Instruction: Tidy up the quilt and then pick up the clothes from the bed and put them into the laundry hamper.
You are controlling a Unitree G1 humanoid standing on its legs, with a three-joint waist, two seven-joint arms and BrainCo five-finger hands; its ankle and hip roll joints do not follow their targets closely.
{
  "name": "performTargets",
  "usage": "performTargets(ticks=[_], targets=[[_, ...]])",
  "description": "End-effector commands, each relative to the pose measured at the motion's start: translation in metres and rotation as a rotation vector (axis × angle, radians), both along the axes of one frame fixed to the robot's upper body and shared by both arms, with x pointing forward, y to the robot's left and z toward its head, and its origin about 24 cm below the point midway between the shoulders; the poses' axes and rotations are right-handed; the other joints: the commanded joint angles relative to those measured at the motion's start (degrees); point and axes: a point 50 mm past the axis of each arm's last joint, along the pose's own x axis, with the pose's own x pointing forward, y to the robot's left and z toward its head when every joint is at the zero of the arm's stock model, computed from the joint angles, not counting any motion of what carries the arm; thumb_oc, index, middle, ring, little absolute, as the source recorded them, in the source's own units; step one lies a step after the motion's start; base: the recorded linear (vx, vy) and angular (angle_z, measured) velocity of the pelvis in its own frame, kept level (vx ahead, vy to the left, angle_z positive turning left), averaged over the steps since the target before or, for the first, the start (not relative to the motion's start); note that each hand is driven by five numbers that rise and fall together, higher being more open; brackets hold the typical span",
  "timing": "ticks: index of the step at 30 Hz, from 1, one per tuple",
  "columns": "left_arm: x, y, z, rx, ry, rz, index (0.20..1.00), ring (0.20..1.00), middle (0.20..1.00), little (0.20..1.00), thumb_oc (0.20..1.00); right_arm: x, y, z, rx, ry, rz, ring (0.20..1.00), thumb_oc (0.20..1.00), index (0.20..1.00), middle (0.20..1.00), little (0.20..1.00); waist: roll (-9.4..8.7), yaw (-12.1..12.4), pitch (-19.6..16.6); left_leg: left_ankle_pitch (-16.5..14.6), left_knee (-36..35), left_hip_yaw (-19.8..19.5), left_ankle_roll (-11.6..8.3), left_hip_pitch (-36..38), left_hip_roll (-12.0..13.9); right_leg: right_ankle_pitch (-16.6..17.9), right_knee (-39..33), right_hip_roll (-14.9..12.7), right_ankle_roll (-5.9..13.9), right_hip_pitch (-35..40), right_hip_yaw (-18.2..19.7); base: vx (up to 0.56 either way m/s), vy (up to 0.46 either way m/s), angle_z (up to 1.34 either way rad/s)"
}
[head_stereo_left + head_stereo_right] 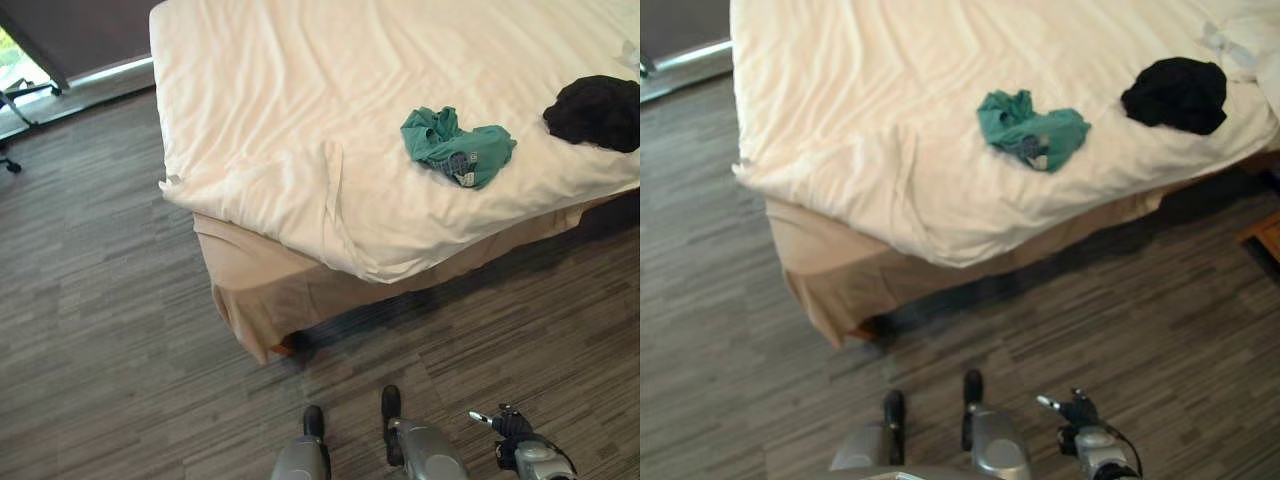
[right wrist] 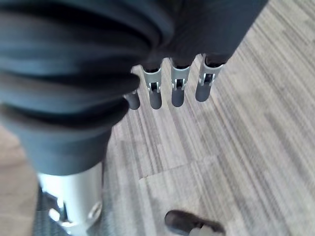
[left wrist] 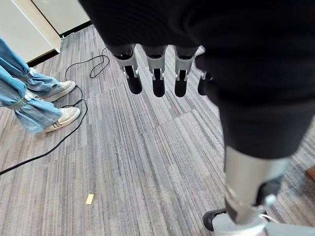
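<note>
Grey plank floor (image 1: 100, 330) stretches out under me, and across it, well ahead of my fingers, stands the bed (image 1: 270, 300) with its tan skirt showing at the near corner. My judgement is that the quilt (image 1: 300, 130) part is not done yet: it lies spread over the mattress, but with soft creases and 1 fold ridge near the corner, hanging a little over the edge. What remains, as I read it, is straightening the quilt at the near corner and all of the clothes work.

2 garments lie on the quilt, both far beyond my reach from here: a black garment (image 1: 595, 112) bunched at the far right side, and a teal garment (image 1: 458, 146) crumpled just beside it, the 2 near each other but apart. I see no laundry hamper, so I cannot say where it stands.

My left hand (image 3: 157, 73) hangs over the bare floor, fingers straight and relaxed, holding nothing; a person (image 3: 34, 98) in jeans and sneakers stands off past them. My right hand (image 2: 177, 83) hangs the same way, fingers loose and apart, empty.
</note>
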Motion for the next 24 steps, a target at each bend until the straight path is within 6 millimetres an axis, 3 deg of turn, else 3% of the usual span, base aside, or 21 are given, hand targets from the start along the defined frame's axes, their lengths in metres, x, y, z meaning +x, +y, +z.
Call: performTargets(ticks=[1,4,7,8,10,12,13,14,15,16,17,18,21,24], targets=[[0.006,0.012,0.004,0.019,-0.102,0.209,1.000,1.000,1.000,1.000,1.000,-0.009,0.002,-0.003,0.094,-0.038,-0.094,1.000,1.000,1.000,1.000,1.000,1.34,-0.35,0.79,2.98,-3.65,-0.41,0.71,4.51,0.77,0.06,-2.13,-3.65,7.72,1.09,8.19,0.08,0.025,0.38],[0.021,0.019,0.010,0.064,-0.248,0.444,1.000,1.000,1.000,1.000,1.000,-0.017,0.015,-0.008,0.154,-0.044,-0.106,1.000,1.000,1.000,1.000,1.000,1.13,-1.39,-0.81,4.52,-6.54,2.59,-0.28,5.83,2.92,-0.28,-2.56,-3.95,8.11,1.20,7.07,0.14,0.008,0.13],[0.051,0.038,0.026,0.160,-0.452,0.452,1.000,1.000,1.000,1.000,1.000,-0.023,0.022,-0.012,0.163,-0.004,-0.085,1.000,1.000,1.000,1.000,1.000,1.14,-2.34,-1.70,4.92,-6.88,3.42,-0.91,6.57,3.85,-0.34,-2.22,-4.06,8.34,1.14,7.87,0.17,0.057,0.29],[0.081,0.053,0.046,0.269,-0.587,0.423,1.000,1.000,1.000,1.000,1.000,-0.030,0.023,-0.014,0.149,0.036,-0.049,1.000,1.000,1.000,1.000,1.000,1.52,-2.88,-2.04,5.04,-7.04,3.71,-0.98,6.86,4.24,-0.50,-1.54,-4.08,8.55,0.83,8.70,0.18,0.096,0.01],[0.102,0.063,0.061,0.341,-0.666,0.408,1.000,1.000,1.000,1.000,1.000,-0.034,0.024,-0.015,0.136,0.059,-0.014,1.000,1.000,1.000,1.000,1.000,1.70,-3.28,-2.04,5.07,-7.12,4.20,-1.00,7.22,4.50,-0.57,-1.04,-4.12,8.86,0.66,9.16,0.15,0.065,0.04],[0.137,0.076,0.092,0.476,-0.792,0.309,1.000,1.000,1.000,1.000,1.000,-0.039,0.023,-0.015,0.123,0.076,0.024,1.000,1.000,1.000,1.000,1.000,1.86,-4.13,-2.04,5.09,-6.93,5.24,-1.05,7.53,5.05,-0.58,-0.54,-4.19,9.18,0.44,9.77,0.15,0.011,-0.17],[0.181,0.096,0.138,0.601,-0.909,0.213,1.000,1.000,1.000,1.000,1.000,-0.045,0.020,-0.015,0.119,0.084,0.053,1.000,1.000,1.000,1.000,1.000,1.83,-5.42,-1.74,5.05,-6.64,6.75,-1.11,7.71,5.84,-0.71,0.19,-4.25,9.52,-0.12,10.65,0.17,-0.019,-0.29],[0.193,0.099,0.154,0.662,-0.953,0.152,1.000,1.000,1.000,1.000,1.000,-0.047,0.019,-0.015,0.116,0.086,0.064,1.000,1.000,1.000,1.000,1.000,1.79,-5.89,-1.62,5.03,-6.48,7.19,-1.15,7.57,6.08,-0.73,0.41,-4.27,9.64,-0.45,10.92,0.15,-0.047,-0.25],[0.214,0.109,0.185,0.736,-1.015,0.092,1.000,1.000,1.000,1.000,1.000,-0.048,0.018,-0.015,0.110,0.089,0.080,1.000,1.000,1.000,1.000,1.000,1.68,-6.56,-1.26,4.98,-6.32,7.79,-1.19,7.25,6.43,-0.81,0.78,-4.18,9.74,-1.09,11.53,0.07,-0.080,-0.17],[0.239,0.118,0.229,0.838,-1.094,-0.005,1.000,1.000,1.000,1.000,1.000,-0.050,0.016,-0.014,0.107,0.089,0.094,1.000,1.000,1.000,1.000,1.000,1.47,-7.37,-0.68,4.88,-6.12,8.51,-1.25,6.64,6.74,-0.86,1.26,-4.07,9.91,-2.11,12.23,0.04,-0.083,-0.15],[0.249,0.120,0.250,0.888,-1.129,-0.052,1.000,1.000,1.000,1.000,1.000,-0.051,0.016,-0.014,0.108,0.088,0.099,1.000,1.000,1.000,1.000,1.000,1.26,-7.80,-0.18,4.77,-5.99,8.79,-1.24,6.44,6.80,-1.01,1.47,-4.05,9.99,-2.38,12.55,0.01,-0.143,-0.08],[0.267,0.120,0.293,0.972,-1.211,-0.133,1.000,1.000,1.000,1.000,1.000,-0.054,0.015,-0.014,0.113,0.086,0.104,1.000,1.000,1.000,1.000,1.000,1.07,-8.58,0.28,4.90,-5.98,9.45,-1.40,5.38,7.12,-0.77,1.42,-3.76,10.02,-3.50,13.24,-0.02,-0.127,-0.01],[0.294,0.107,0.383,1.150,-1.362,-0.247,1.000,1.000,1.000,1.000,1.000,-0.055,0.015,-0.014,0.122,0.066,0.121,1.000,1.000,1.000,1.000,1.000,0.66,-10.54,1.93,4.99,-6.41,10.35,-1.57,3.35,7.14,-0.62,1.19,-3.17,10.10,-5.74,14.79,-0.05,-0.142,-0.01],[0.301,0.093,0.429,1.256,-1.444,-0.306,1.000,1.000,1.000,1.000,1.000,-0.058,0.017,-0.014,0.131,0.053,0.131,1.000,1.000,1.000,1.000,1.000,0.76,-12.05,2.83,5.12,-6.18,10.83,-1.85,1.19,7.30,-0.41,1.19,-2.75,9.96,-7.88,15.54,-0.04,-0.093,-0.22]])
